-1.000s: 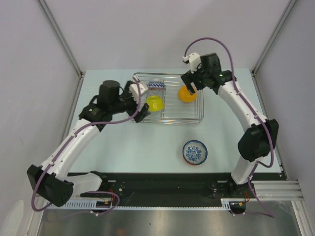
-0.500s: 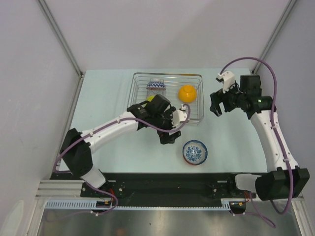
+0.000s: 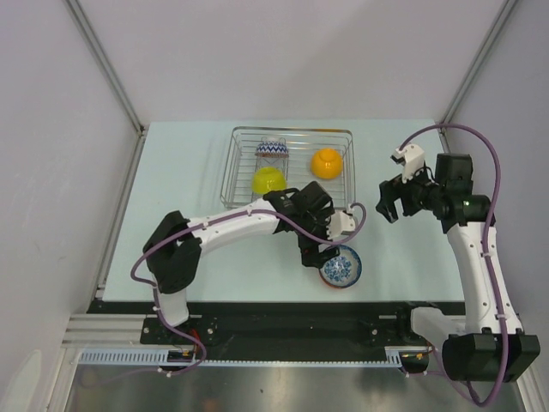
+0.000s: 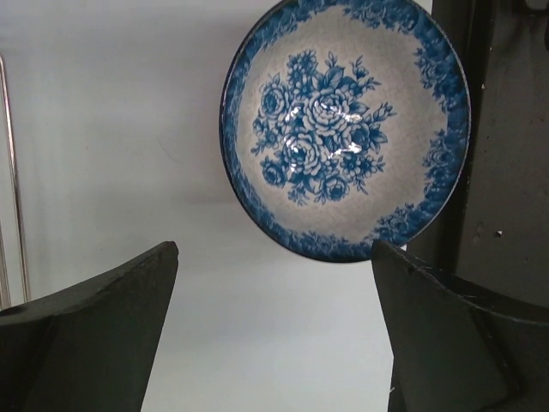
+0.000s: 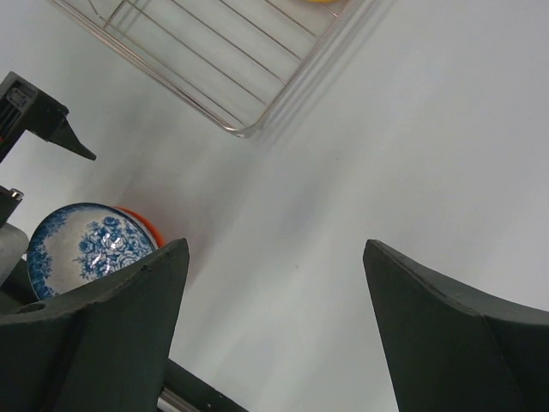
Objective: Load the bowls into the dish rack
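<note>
Left gripper (image 4: 274,251), fingers apart, hovers at the blue-flowered bowl (image 4: 343,129); lower until one finger dips inside its rim; right gripper (image 5: 274,249), fingers also spread, hangs aside

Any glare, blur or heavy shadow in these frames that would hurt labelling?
Left wrist: small white glints on the patterned bowl, otherwise sharp; the fingers are dark and featureless. Right wrist: a soft shadow beside the dish rack, no blur. Top view: even light, only faint shadows.
</note>
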You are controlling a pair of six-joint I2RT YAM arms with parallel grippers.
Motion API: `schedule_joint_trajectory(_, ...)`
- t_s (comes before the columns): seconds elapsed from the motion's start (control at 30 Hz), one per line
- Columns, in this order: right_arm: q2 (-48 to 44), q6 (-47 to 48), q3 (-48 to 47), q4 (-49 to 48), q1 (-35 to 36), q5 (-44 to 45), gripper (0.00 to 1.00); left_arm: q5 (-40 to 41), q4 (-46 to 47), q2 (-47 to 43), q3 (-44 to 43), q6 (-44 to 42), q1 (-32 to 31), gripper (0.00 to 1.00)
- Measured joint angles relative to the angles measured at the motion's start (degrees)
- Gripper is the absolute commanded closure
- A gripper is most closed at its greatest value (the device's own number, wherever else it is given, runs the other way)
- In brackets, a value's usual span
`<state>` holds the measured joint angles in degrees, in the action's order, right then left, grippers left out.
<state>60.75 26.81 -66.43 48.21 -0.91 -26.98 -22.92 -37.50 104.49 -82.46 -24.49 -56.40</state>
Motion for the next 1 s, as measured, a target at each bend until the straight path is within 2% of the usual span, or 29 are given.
schedule_joint_trajectory(0.2, -2.08, 0.96, 1.38, 0.87, -3.65, -1.46, 0.13, -0.46, -0.70, 3.34, -4.52, 0.57, -0.92, 0.02)
schedule_joint_trajectory(0.3, -2.97, 1.36, 1.77, 1.07, -4.83, -2.38, 0.13, -0.66, -0.68, 4.46, -5.97, 0.81, -1.01, 0.23)
schedule_joint_trajectory(0.4, -3.72, 1.53, 1.95, 1.25, -5.55, -3.10, 0.13, -0.92, -0.81, 5.84, -6.62, 1.31, -1.14, 0.36)
schedule_joint_trajectory(0.43, -3.93, 1.55, 1.95, 1.25, -5.73, -3.39, 0.13, -0.94, -0.94, 6.47, -6.80, 1.44, -1.25, 0.48)
schedule_joint_trajectory(0.5, -4.22, 1.60, 1.95, 1.25, -6.01, -3.91, 0.13, -0.96, -1.20, 7.50, -6.93, 1.75, -1.40, 0.59)
schedule_joint_trajectory(0.53, -4.31, 1.73, 1.95, 1.22, -6.19, -4.15, 0.13, -0.96, -1.38, 7.87, -6.93, 1.84, -1.46, 0.69)
schedule_joint_trajectory(0.63, -4.35, 1.75, 1.95, 1.25, -6.67, -4.83, 0.14, -0.63, -1.40, 8.41, -7.06, 1.95, -1.57, 0.83)
schedule_joint_trajectory(0.77, -4.35, 1.73, 1.95, 1.22, -7.06, -5.55, 0.14, -0.85, -1.42, 8.41, -7.41, 2.01, -1.73, 0.93)
schedule_joint_trajectory(0.8, -4.35, 1.75, 1.95, 1.22, -7.10, -5.70, 0.14, -0.79, -1.55, 8.41, -7.48, 1.97, -1.79, 1.00)
schedule_joint_trajectory(1.0, -4.35, 1.73, 1.95, 1.22, -7.21, -6.10, 0.14, -1.42, -2.47, 8.41, -8.15, 2.23, -1.99, 1.00)
